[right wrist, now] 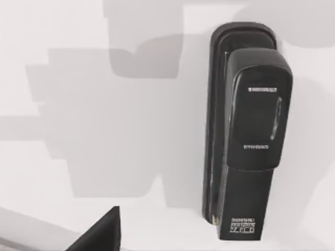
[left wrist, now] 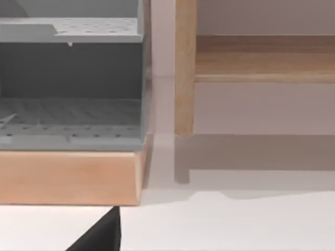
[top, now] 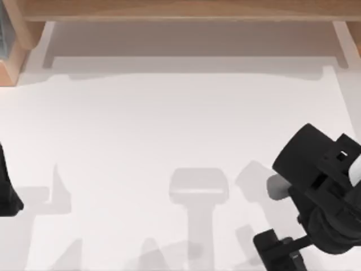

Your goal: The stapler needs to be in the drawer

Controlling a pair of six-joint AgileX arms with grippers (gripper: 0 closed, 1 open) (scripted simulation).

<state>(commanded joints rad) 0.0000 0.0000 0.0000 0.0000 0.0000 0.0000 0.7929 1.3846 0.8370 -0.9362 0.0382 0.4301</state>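
Our right arm [top: 321,186] is matte black, with a round cylindrical housing, blocky bracket segments and a pale grey end cap; our left arm [top: 7,189] is equally black.

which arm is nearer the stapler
Right. The right arm, at the table's right side, hangs over the stapler lying on the table. The left arm sits parked at the far left edge.

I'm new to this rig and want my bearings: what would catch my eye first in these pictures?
The black, elongated stapler with pale markings lies flat on the white table, seen in the right wrist view. In the top view, the bulky black right arm hangs over the table's right side. The left wrist view shows a grey perforated tray in a light wooden frame.
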